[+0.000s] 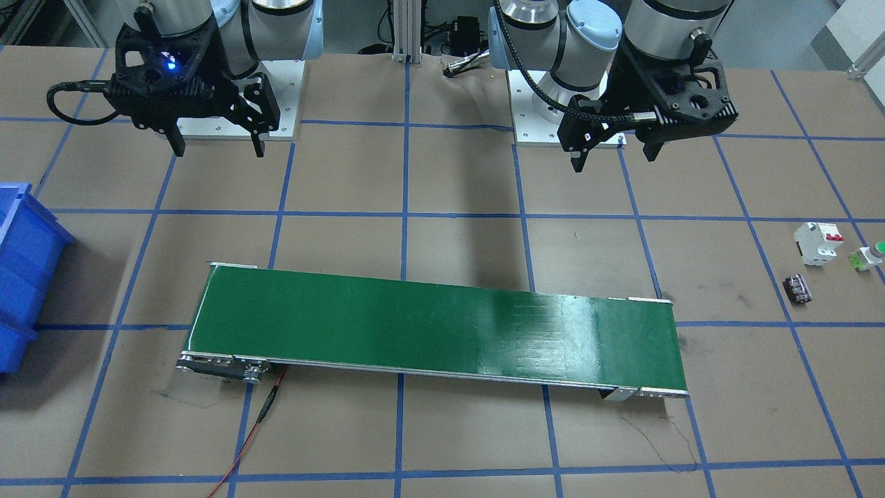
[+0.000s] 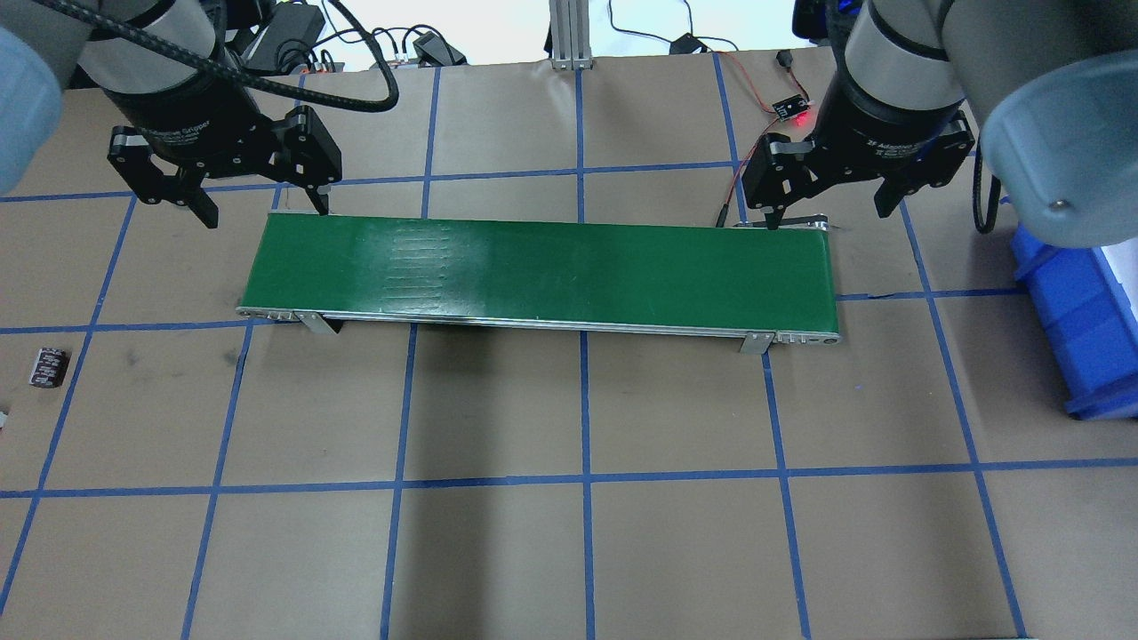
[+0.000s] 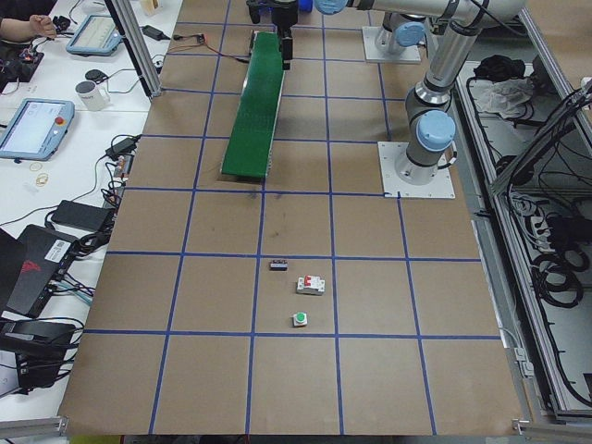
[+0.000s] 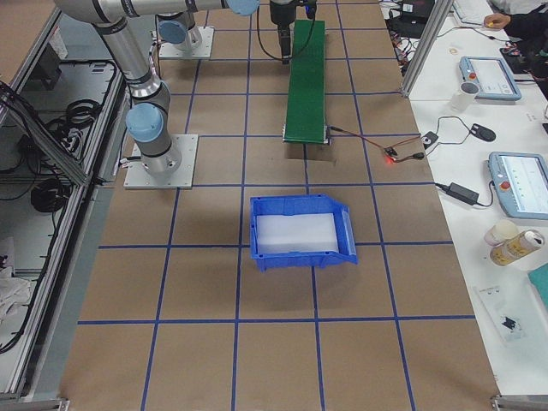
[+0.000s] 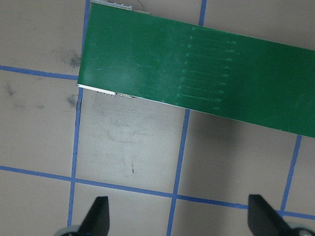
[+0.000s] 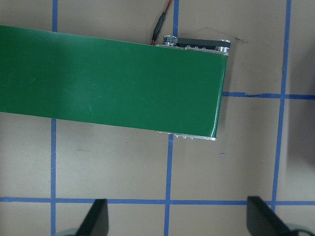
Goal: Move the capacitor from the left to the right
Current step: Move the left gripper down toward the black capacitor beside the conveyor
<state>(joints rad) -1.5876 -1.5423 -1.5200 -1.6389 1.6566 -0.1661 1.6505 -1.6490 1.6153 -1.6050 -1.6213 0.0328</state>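
Observation:
The capacitor point(image 1: 796, 288), a small black block with silvery marks, lies on the brown table at the robot's far left. It also shows in the overhead view point(image 2: 47, 367) and the exterior left view point(image 3: 278, 265). My left gripper point(image 1: 614, 160) is open and empty, hovering near the left end of the green conveyor, well away from the capacitor; it also shows from overhead point(image 2: 265, 213) and in the left wrist view point(image 5: 179, 219). My right gripper point(image 1: 219, 151) is open and empty over the conveyor's right end, as seen from overhead point(image 2: 829, 215) and in its wrist view point(image 6: 179, 219).
A long green conveyor belt point(image 1: 435, 325) lies across the table's middle. A white circuit breaker with red switch point(image 1: 817, 242) and a green-capped push button point(image 1: 870, 256) sit next to the capacitor. A blue bin point(image 2: 1076, 320) stands at the robot's right end. A red wire point(image 1: 252, 429) trails from the conveyor.

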